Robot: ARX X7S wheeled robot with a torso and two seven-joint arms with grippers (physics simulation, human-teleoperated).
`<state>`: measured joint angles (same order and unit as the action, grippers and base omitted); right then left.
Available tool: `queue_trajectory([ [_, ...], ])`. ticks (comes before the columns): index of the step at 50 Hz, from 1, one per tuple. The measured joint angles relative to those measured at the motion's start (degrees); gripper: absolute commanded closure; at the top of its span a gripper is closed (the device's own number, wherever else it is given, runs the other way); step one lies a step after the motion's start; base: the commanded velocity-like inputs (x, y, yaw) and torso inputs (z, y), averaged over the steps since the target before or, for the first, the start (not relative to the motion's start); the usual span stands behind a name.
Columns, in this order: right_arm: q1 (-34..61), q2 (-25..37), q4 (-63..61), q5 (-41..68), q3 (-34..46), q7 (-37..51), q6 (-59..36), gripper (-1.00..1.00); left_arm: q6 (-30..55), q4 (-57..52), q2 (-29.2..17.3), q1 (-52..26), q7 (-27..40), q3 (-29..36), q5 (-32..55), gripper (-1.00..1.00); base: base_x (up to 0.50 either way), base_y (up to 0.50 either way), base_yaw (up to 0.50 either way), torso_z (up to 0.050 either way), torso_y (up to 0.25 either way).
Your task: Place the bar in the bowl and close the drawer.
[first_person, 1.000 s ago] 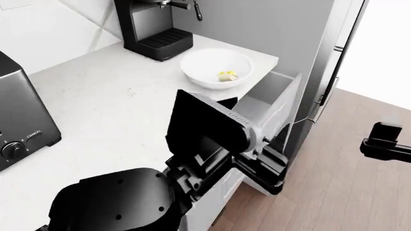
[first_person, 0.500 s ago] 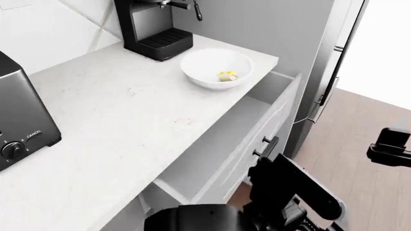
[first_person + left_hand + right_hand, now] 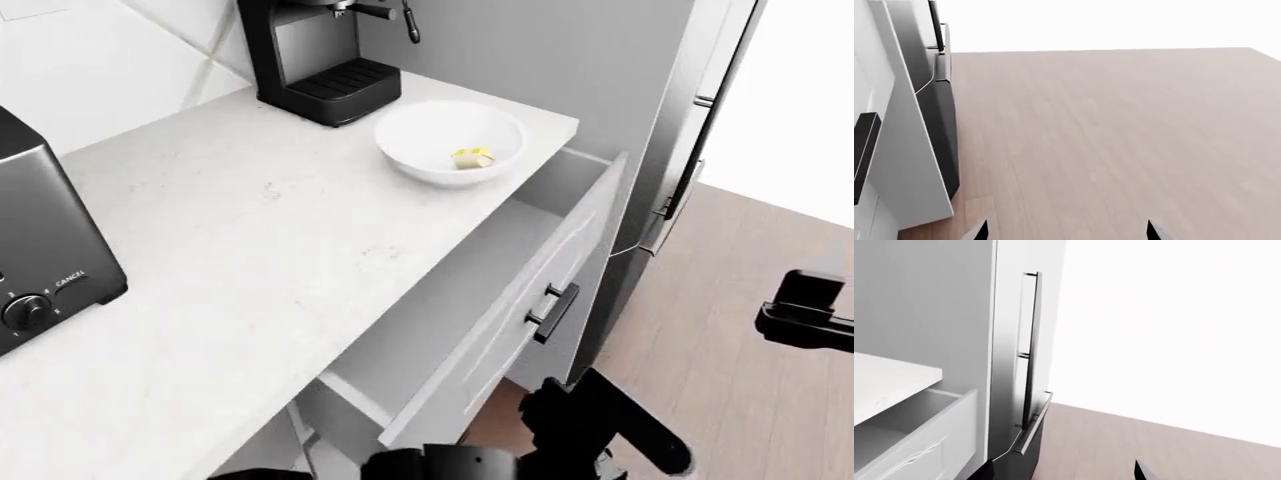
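Bar, a tiny pale yellow chunk, is shown lying inside the bowl, slightly toward the rim nearest the drawer. The white bowl is set on the marbled countertop, just beside the black coffee machine and close to the counter's corner. The drawer is seen pulled well out below the counter edge, its light grey inside bare and its black bar handle facing the wooden floor.

Neither gripper is near the bar. The left gripper is held low in front of the drawer front, below the handle in the head view; in its wrist view only two dark fingertips are visible, set wide apart over bare floor with nothing between them. The right gripper is held well out to the right over the floor, apart from the drawer; two dark tips appear at the bottom edge of its wrist view, set wide apart, so its jaws are open.

A toaster stands at the counter's left end. A tall grey refrigerator with a long vertical handle stands just beyond the drawer's far end.
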<state>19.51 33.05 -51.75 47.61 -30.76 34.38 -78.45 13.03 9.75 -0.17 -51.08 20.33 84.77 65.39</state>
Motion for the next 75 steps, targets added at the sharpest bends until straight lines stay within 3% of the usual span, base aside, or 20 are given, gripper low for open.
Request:
queue_trajectory([
  [22,-1.0,-0.2,0.6,-0.2,2.0,0.7,2.1,-1.0,-6.2,19.3,0.1,0.6,-5.9,3.9,4.6,-1.0,0.0,0.0,0.0,0.0,0.0],
  [43,-1.5,-0.2,0.7,-0.1,3.8,1.5,3.5,-1.0,-10.0,30.4,0.2,0.8,-9.3,4.3,8.2,-1.0,0.0,0.0,0.0,0.0,0.0],
  [75,-1.7,0.0,1.0,0.2,6.3,2.6,4.9,-1.0,-12.7,45.1,0.2,1.9,-8.9,5.1,14.7,-1.0,0.0,0.0,0.0,0.0,0.0],
])
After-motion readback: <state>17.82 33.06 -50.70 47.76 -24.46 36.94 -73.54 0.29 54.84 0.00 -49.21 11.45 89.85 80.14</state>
